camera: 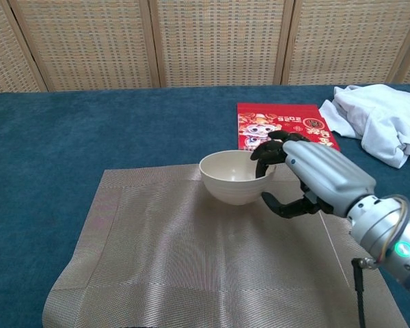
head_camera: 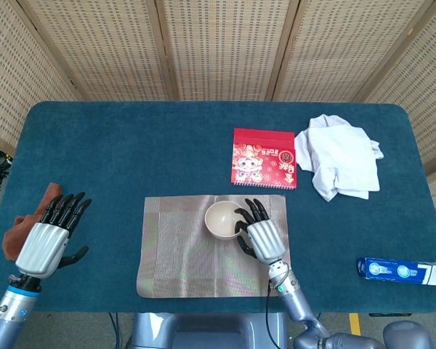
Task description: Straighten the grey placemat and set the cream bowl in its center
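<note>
Right hand [camera: 314,174] gripping cream bowl [camera: 233,176] rim, above grey placemat [camera: 157,260]

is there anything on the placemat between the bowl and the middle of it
Nothing visible. The right hand holds the cream bowl over the grey placemat, and the mat's surface is bare. The red booklet and white cloth lie off the mat, farther back on the table.
</note>
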You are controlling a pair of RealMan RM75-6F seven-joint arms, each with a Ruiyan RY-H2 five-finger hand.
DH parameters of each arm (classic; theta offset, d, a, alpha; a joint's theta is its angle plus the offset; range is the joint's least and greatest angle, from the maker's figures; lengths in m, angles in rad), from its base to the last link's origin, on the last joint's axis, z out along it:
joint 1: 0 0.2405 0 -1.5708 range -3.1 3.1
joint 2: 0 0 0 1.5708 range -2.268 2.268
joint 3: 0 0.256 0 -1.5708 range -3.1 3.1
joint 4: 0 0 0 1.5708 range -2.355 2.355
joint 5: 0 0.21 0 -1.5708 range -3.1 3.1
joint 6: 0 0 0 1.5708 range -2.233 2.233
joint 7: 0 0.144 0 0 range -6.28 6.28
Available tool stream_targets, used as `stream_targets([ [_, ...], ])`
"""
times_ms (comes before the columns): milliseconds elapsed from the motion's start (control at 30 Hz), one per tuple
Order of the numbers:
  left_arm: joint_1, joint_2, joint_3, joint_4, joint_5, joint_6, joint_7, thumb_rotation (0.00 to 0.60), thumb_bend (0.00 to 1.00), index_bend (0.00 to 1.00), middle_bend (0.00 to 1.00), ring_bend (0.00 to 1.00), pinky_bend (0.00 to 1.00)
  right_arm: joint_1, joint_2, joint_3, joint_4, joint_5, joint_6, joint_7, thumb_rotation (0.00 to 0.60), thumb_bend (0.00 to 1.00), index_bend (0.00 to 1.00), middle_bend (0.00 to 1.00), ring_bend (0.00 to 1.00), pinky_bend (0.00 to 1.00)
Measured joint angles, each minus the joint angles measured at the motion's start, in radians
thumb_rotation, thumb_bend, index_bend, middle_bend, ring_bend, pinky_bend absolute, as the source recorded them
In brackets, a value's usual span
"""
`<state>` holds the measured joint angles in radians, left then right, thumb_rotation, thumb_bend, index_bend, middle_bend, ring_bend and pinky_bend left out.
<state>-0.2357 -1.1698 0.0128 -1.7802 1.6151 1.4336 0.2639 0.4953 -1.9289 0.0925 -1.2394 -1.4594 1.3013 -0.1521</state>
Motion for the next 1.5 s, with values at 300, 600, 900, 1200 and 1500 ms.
stream_targets([
  [300, -0.002, 0.001, -0.008, 0.009, -0.006, -0.015, -0.01, 0.6, 0.2, 0.0, 0.0, 0.0, 0.0, -0.009, -0.061, -0.006, 0.039, 0.007, -0.028, 0.021, 0.6, 0.6, 0.72, 0.32, 0.03, 0.1],
  [600, 0.002, 0.004, -0.012, 0.005, -0.004, -0.014, -0.011, 0.6, 0.2, 0.0, 0.0, 0.0, 0.0, -0.022, -0.01, -0.022, -0.004, 0.005, -0.046, -0.028, 0.6, 0.44, 0.41, 0.09, 0.0, 0.0],
  [900, 0.008, 0.004, -0.01, 0.002, 0.001, -0.011, 0.001, 0.6, 0.2, 0.0, 0.0, 0.0, 0.0, -0.067, 0.157, -0.016, -0.146, 0.064, -0.048, -0.123, 0.6, 0.38, 0.26, 0.0, 0.0, 0.0],
  [1200, 0.027, -0.003, -0.009, 0.008, -0.029, -0.008, 0.037, 0.6, 0.2, 0.0, 0.0, 0.0, 0.0, -0.141, 0.412, -0.027, -0.207, 0.039, 0.018, -0.018, 0.6, 0.34, 0.23, 0.0, 0.0, 0.0],
  [1500, 0.07, -0.013, -0.004, 0.038, -0.056, 0.032, 0.041, 0.6, 0.2, 0.0, 0.0, 0.0, 0.0, -0.244, 0.569, -0.074, -0.158, -0.033, 0.136, 0.168, 0.6, 0.32, 0.17, 0.0, 0.0, 0.0],
])
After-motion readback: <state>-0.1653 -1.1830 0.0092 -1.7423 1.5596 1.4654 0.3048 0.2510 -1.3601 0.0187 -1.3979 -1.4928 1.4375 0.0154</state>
